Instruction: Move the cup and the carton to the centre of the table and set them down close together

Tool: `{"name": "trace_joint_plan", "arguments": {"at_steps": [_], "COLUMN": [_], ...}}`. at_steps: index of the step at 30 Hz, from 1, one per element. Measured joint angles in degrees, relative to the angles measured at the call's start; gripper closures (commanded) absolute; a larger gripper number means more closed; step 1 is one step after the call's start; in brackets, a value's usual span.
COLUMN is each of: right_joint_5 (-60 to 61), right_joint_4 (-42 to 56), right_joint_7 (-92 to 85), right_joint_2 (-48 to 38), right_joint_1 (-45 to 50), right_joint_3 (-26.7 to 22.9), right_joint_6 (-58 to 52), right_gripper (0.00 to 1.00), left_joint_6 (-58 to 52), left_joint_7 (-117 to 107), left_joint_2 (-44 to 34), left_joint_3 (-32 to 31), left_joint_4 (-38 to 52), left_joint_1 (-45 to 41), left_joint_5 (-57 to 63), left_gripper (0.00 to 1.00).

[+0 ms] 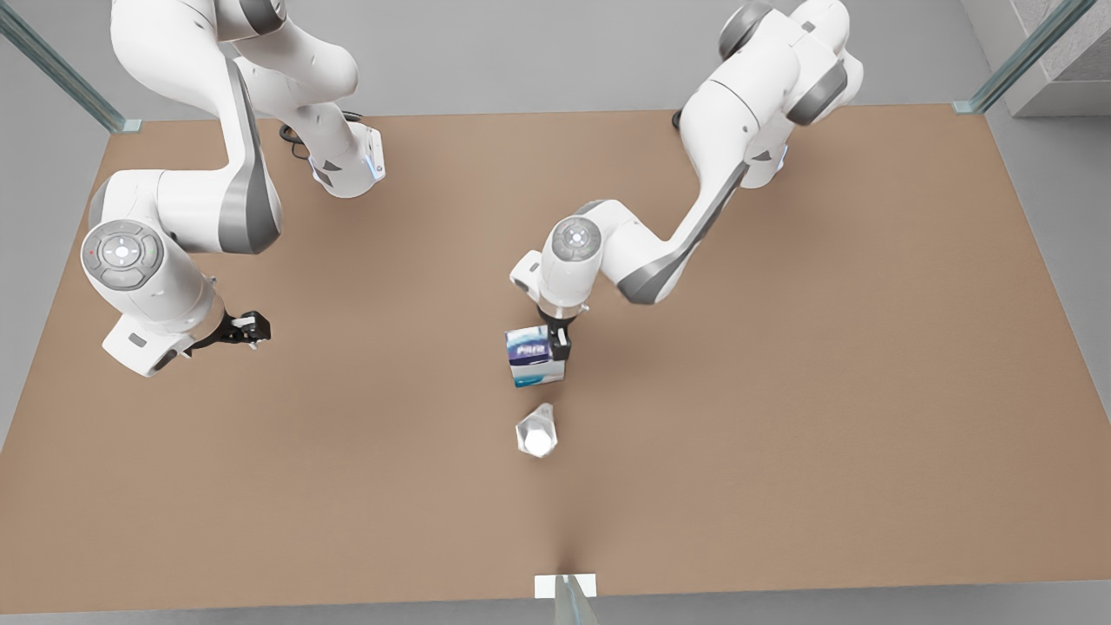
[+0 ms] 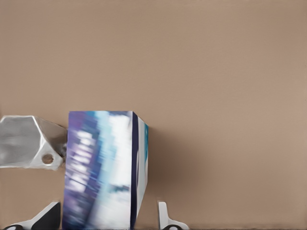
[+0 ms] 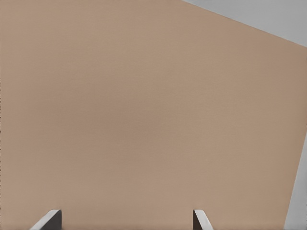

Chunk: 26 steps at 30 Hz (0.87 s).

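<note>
Front view: one table (image 1: 781, 391), plain matte light brown, big rectangle. Grey floor runs round it, glassy teal-edged rails slant in at the top corners, and a small white bracket (image 1: 565, 587) sits on the near edge at mid-width. Two white Franka arms are mounted along the far edge. Count: one carton (image 1: 531, 356), one cup (image 1: 536, 431), two grippers.

The carton sits about mid-table, white and teal with a navy panel and white lettering. The left gripper (image 1: 557, 341) is on it from above; a dark finger shows against the side toward the front view's right. The cup, pale and faceted, is just beside the carton on the camera side, with a narrow strip of table between them; both are near the centre. The right gripper (image 1: 247, 328) hangs at the front view's left, well apart from both items, that arm waiting; its dark fingers look spread but are too small to judge here.

Left wrist view: the carton (image 2: 103, 170) fills the span between the two fingertips (image 2: 165, 218), one on each side. A sliver of table shows between the carton and the fingertip by its white side, so I can't tell whether it is clamped or just straddled. The cup (image 2: 29, 141) is alongside the carton, their outlines meeting here.

Right wrist view: bare table (image 3: 144, 110), with a grey floor strip at one corner. Two fingertips (image 3: 200, 219) stand wide apart with nothing between them, so it's open.
</note>
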Motion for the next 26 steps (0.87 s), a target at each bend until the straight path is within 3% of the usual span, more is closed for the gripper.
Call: {"name": "trace_joint_plan", "arguments": {"at_steps": [4, 7, 10, 12, 15, 17, 19, 22, 26], "right_joint_5": [0.0, 0.03, 0.03, 0.03, 0.03, 0.03, 0.03, 0.03, 0.03], "right_joint_4": [0.06, 0.09, 0.09, 0.09, 0.09, 0.09, 0.09, 0.09, 0.09], "right_joint_7": [-0.01, -0.01, -0.01, -0.01, -0.01, -0.01, -0.01, -0.09, -0.15], "right_joint_2": [0.0, 0.0, 0.0, 0.0, 0.0, -0.05, 0.0, -0.09, -0.09], "right_joint_1": [0.02, 0.03, 0.03, 0.05, -0.03, -0.03, -0.01, -0.09, -0.18], "right_joint_3": [0.01, -0.03, 0.02, -0.05, -0.02, -0.04, -0.01, -0.05, 0.03], "right_joint_6": [0.0, 0.0, 0.02, 0.09, 0.0, 0.0, 0.0, 0.0, 0.0], "right_gripper": [0.0, 0.0, 0.0, 0.0, 0.0, 0.0, 0.0, 0.0, 0.0], "left_joint_6": [-8.38, -19.31, -24.44, -25.64, -24.91, -25.38, -23.68, -19.66, -24.65], "left_joint_7": [0.48, 4.11, 4.96, 3.08, -31.41, -48.75, -49.04, -39.47, -40.13], "left_joint_2": [-3.82, -7.68, -13.22, -13.83, -13.09, -13.13, -12.13, -11.21, -11.3], "left_joint_3": [-0.03, 1.62, 8.36, 20.32, 30.76, 30.69, 20.67, 19.82, 20.02], "left_joint_4": [2.29, 5.15, 3.22, 2.98, 2.56, 2.75, 4.13, 4.59, 6.49], "left_joint_1": [1.18, 7.14, 10.89, 11.05, 10.16, 9.0, 20.15, 23.64, 22.11], "left_joint_5": [-2.08, -4.78, -6.6, -8.39, -9.95, -8.73, -7.71, -6.49, -7.16], "left_gripper": [0.0, 0.0, 0.0, 0.0, 0.0, 0.0, 0.0, 0.0, 0.0]}}
